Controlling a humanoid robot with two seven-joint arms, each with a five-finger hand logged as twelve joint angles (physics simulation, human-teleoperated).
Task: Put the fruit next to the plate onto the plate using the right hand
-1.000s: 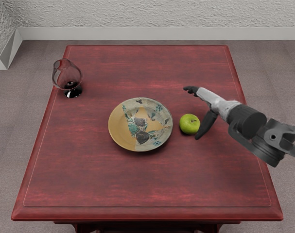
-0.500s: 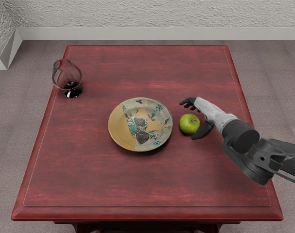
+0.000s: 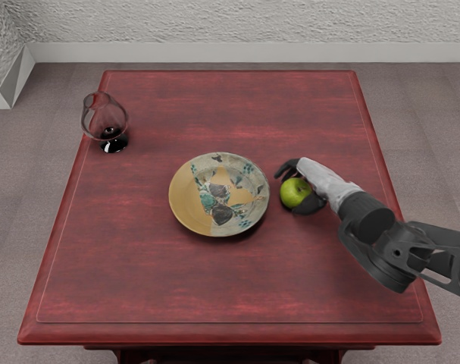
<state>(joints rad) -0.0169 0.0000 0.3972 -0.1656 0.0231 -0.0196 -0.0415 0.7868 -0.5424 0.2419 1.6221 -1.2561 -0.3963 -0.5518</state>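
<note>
A green apple (image 3: 292, 192) rests on the red table, just right of the painted ochre plate (image 3: 178, 199) and apart from its rim. My right hand (image 3: 288, 191) reaches in from the lower right and wraps the apple. Its dark fingers (image 3: 284, 167) curl over the far side and the thumb (image 3: 311, 206) hooks under the near side. The apple still sits on the tabletop. The left arm does not show.
A wine glass (image 3: 104, 123) with a dark base stands tilted near the far left corner of the table (image 3: 214, 280). A grey floor surrounds the table, with a white wall behind.
The right hand moved left and down onto the apple, and its fingers went from spread beside the fruit to curled around it. Apple and plate have not moved.
</note>
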